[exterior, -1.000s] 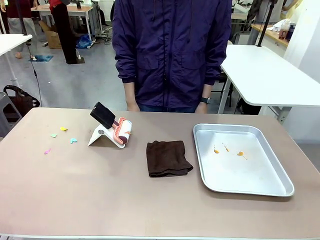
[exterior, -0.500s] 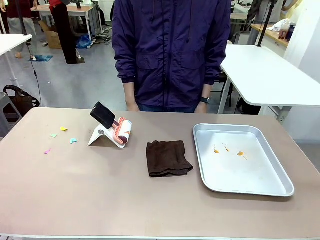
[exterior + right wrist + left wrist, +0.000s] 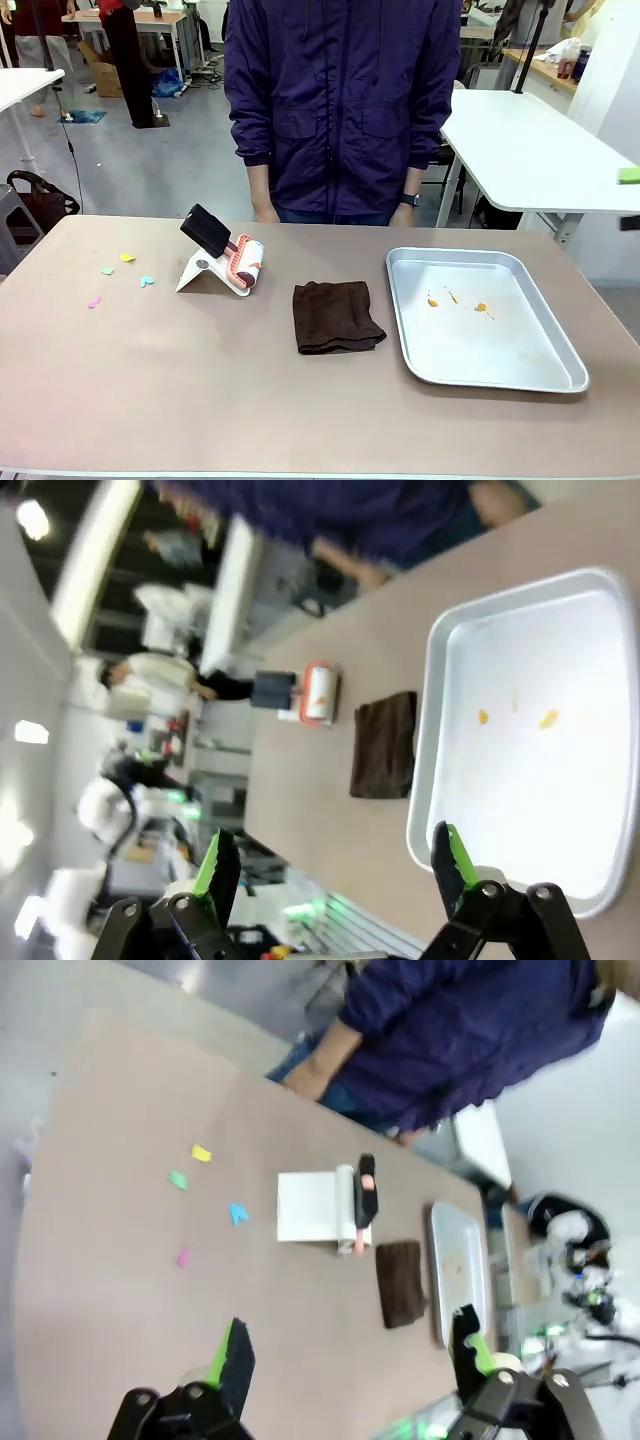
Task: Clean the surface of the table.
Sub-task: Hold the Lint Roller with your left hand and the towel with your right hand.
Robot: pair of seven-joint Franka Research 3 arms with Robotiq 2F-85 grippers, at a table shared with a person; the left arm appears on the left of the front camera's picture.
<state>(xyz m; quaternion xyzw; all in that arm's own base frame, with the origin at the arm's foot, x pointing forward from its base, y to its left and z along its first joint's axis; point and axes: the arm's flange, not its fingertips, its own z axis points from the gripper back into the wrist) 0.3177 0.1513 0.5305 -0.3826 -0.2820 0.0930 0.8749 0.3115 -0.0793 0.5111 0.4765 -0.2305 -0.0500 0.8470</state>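
My right end effector (image 3: 630,198), open like my left end effector (image 3: 350,1335), newly enters at 3 o'clock; table (image 3: 200,400) cleaning looks set to start.

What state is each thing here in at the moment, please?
Lint roller: propped on its white stand.
Brown cloth: folded, lying flat.
Steel tray: orange crumbs inside.
Table: coloured paper scraps strewn left.
Left gripper: open, empty.
Right gripper: open, empty.
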